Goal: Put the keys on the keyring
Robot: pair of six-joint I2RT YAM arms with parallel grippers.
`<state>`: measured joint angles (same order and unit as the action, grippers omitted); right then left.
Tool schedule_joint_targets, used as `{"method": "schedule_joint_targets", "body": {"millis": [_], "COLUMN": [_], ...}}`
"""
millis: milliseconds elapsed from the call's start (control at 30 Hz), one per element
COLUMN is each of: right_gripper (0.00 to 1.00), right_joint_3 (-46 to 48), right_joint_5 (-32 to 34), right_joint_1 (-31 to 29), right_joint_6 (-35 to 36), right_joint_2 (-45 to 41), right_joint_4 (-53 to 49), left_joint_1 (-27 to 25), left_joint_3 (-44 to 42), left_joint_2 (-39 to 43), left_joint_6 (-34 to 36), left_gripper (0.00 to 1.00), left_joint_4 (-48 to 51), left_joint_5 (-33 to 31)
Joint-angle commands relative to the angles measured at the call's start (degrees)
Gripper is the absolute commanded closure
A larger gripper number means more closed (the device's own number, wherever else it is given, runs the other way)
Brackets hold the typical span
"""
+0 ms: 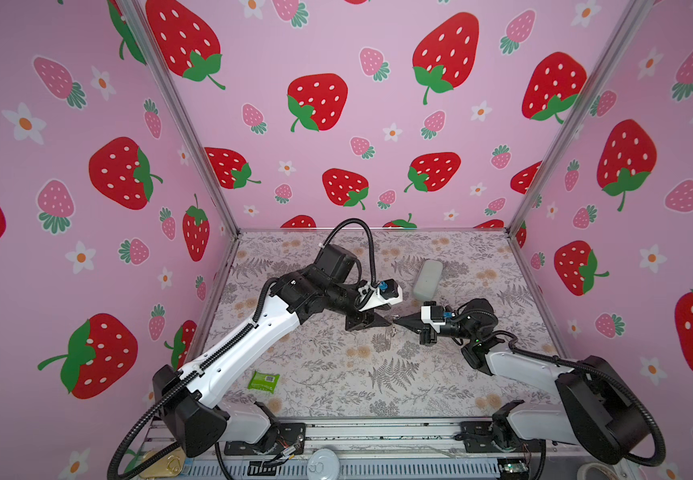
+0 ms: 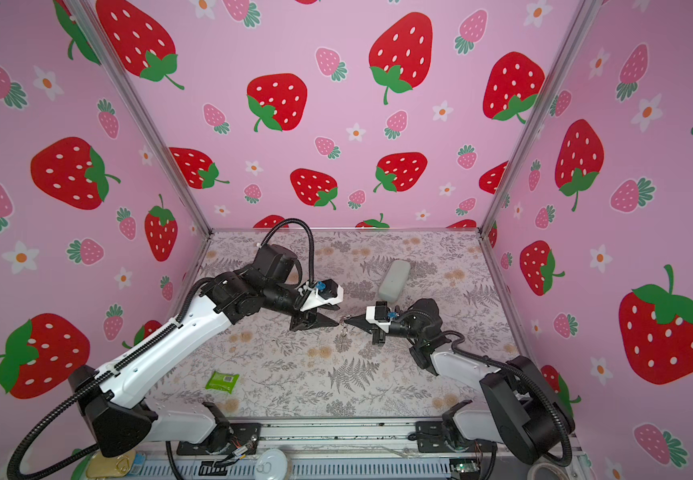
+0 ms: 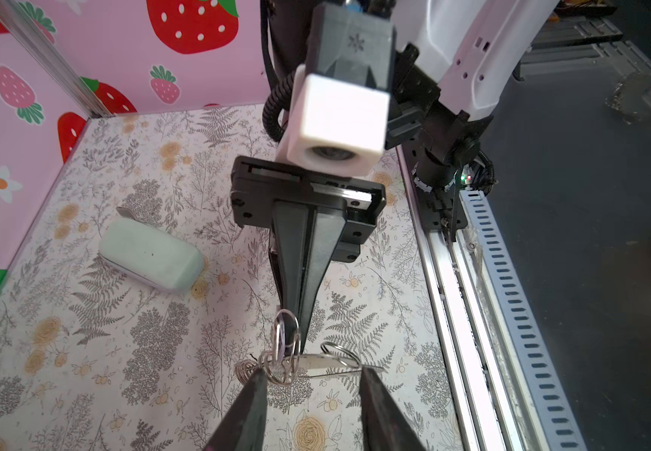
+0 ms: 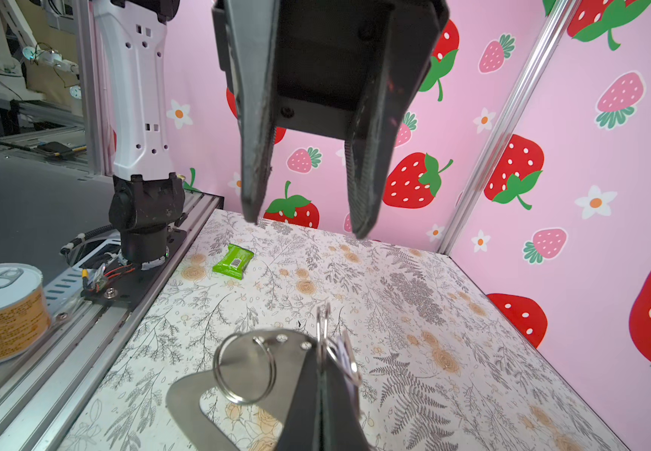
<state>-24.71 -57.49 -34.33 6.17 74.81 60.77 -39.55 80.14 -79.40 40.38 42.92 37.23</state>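
Partly, right end effector (image 4: 318,349) hides the keyring (image 4: 281,356).

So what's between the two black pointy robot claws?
The silvery flat metal keyring. The shut right gripper pinches it, opposite the open left gripper. Both wrist views show it.

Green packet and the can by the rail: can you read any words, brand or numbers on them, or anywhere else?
Green packet: dark print and a pale barcode-like patch, too blurred to read.
Can: rows of dark print on the orange label, too small to read.
No legible text elsewhere.
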Motion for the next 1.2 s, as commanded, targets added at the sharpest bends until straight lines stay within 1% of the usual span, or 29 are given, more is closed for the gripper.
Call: {"method": "schedule_joint_targets", "body": {"millis": [0,133,233,400,633,800,967,1067,1100,1167], "right_gripper": [1.0,1.0,1.0,1.0,1.0,1.0,1.0,1.0,1.0,1.0], "right_joint_3": [-2.35,-2.4,-2.51,-2.37,-2.8,-3.06,-3.15,-3.41,-3.47,-3.5], "right_joint_5": [-1.96,-2.29,-2.36,-2.42,-2.23,-1.92,-1.83,-1.92,-1.92,-2.09], "right_joint_1": [0.23,0.22,0.22,0.22,0.22,0.31,0.47,0.63,0.66,0.75], "right_joint_6": [4.53,4.9,4.9,5.13,6.03,6.13,5.95,5.87,5.8,5.7], "right_joint_2": [-1.22,-1.89,-1.92,-2.29,-2.54,-2.75,-2.91,-3.01,-3.04,-2.98], "right_joint_4": [-4.62,-5.04,-5.51,-5.65,-6.94,-6.95,-6.98,-6.94,-6.96,-6.98], "left_joint_1": [-0.93,-2.68,-2.99,-2.98,-2.99,-3.19,-3.67,-3.68,-3.69,-3.69], "left_joint_3": [2.3,2.94,3.38,3.27,3.96,4.77,5.11,4.78,4.64,4.51], "left_joint_2": [-0.8,-2.54,-3.35,-4.11,-5.07,-5.81,-6.14,-6.29,-6.28,-6.37], "left_joint_6": [0.27,0.54,0.7,0.92,1.8,2.74,3.5,3.64,3.7,3.74], "left_gripper": [0.57,0.57,0.61,0.63,0.8,0.85,0.86,0.81,0.8,0.83], "left_joint_4": [3.03,2.86,2.8,2.62,2.87,3.9,4.43,4.61,4.59,4.55], "left_joint_5": [-2.34,-6.44,-6.13,-7.74,-6.9,-5.79,-5.76,-6.19,-6.44,-6.67]}}
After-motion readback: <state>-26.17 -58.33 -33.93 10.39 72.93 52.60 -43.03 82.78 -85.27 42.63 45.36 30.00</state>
